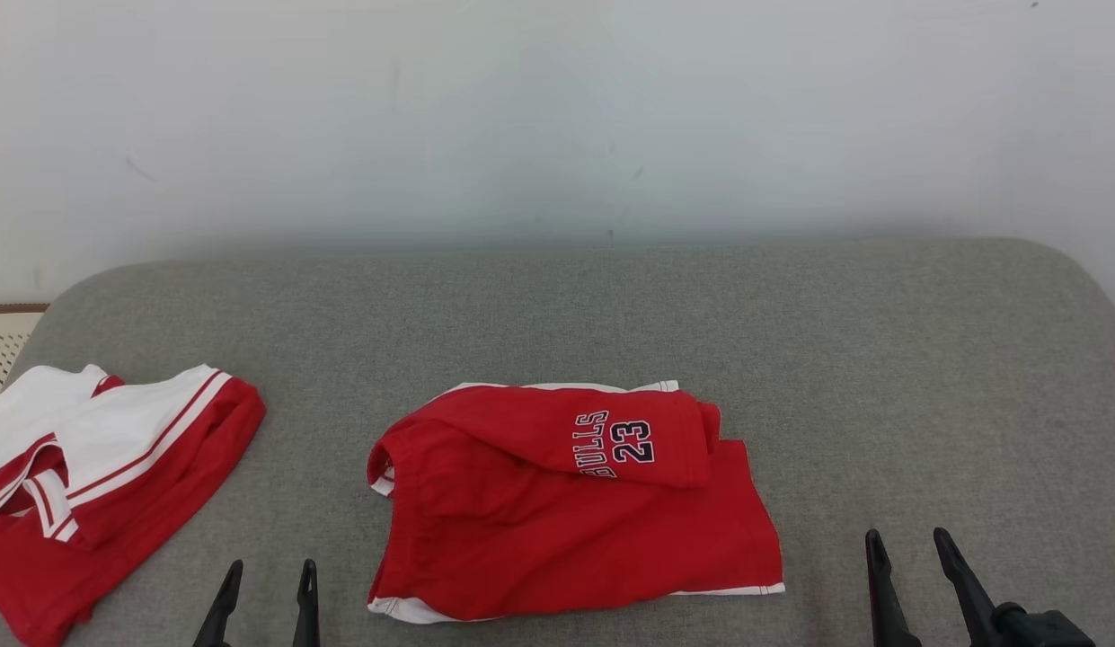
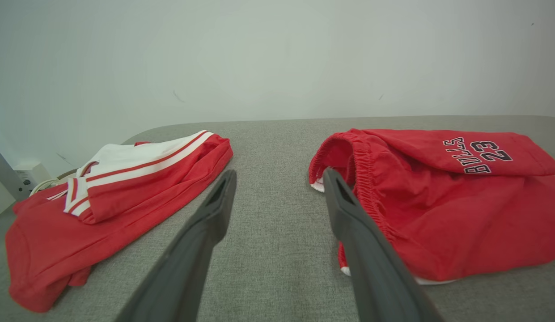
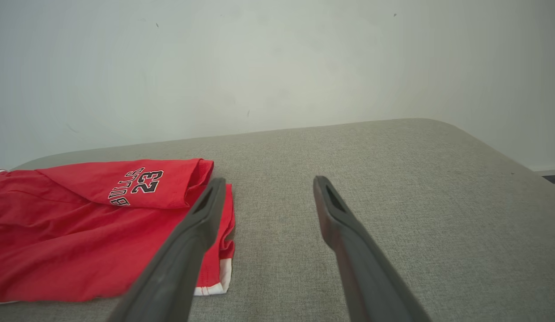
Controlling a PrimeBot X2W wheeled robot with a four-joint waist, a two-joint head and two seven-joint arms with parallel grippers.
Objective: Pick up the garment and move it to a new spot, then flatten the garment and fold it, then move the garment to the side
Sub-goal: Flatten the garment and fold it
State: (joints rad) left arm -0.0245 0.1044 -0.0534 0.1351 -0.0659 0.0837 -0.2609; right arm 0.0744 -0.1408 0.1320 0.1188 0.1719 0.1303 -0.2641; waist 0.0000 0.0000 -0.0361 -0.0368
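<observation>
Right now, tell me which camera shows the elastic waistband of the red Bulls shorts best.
The left wrist view: the gathered waistband lies close up, its opening facing the camera. The head view shows it as a small rounded edge at the left end of the shorts. The right wrist view gives the hem and the print.
</observation>
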